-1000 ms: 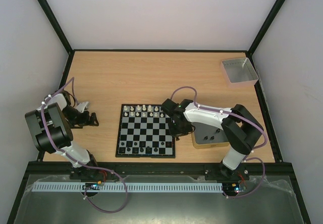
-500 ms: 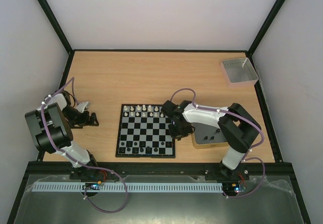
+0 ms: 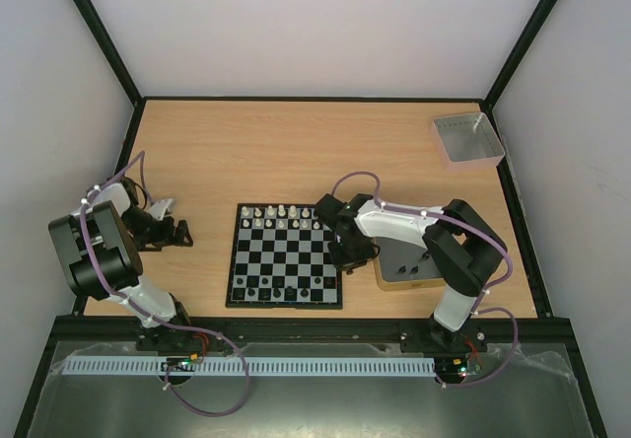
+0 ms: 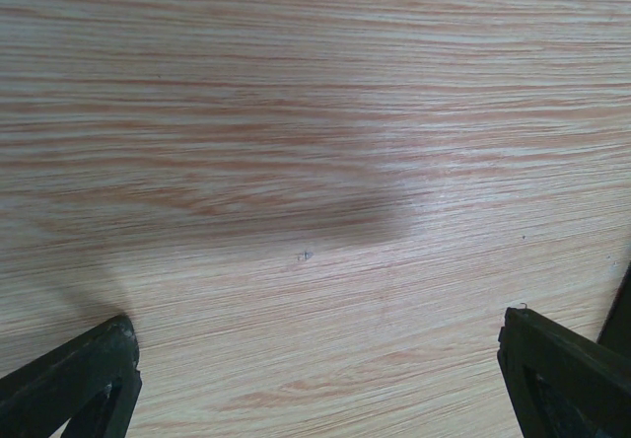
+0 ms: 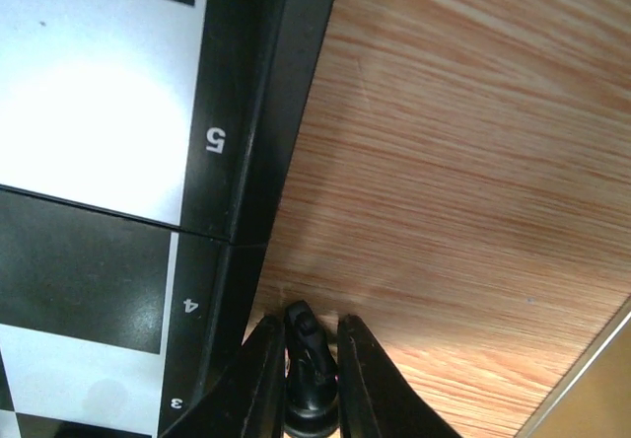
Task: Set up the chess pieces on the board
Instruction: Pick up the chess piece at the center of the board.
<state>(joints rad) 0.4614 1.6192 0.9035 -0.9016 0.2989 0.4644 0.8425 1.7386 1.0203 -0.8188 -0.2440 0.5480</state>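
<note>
From above, the wooden counter (image 3: 296,142) sits between pale walls. The board (image 3: 286,257) lies near its front middle, with chess pieces (image 3: 281,211) on the far and near rows and open wood behind.

Left wrist: left jaws released over bare wood.

Right wrist: right jaws grasping a black piece (image 5: 311,359) just off the board's edge.

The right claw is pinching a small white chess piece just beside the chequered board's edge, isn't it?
Not quite. The right wrist view shows the right claw pinching a small black chess piece, not a white one, just beside the chequered board, at its edge.
</note>
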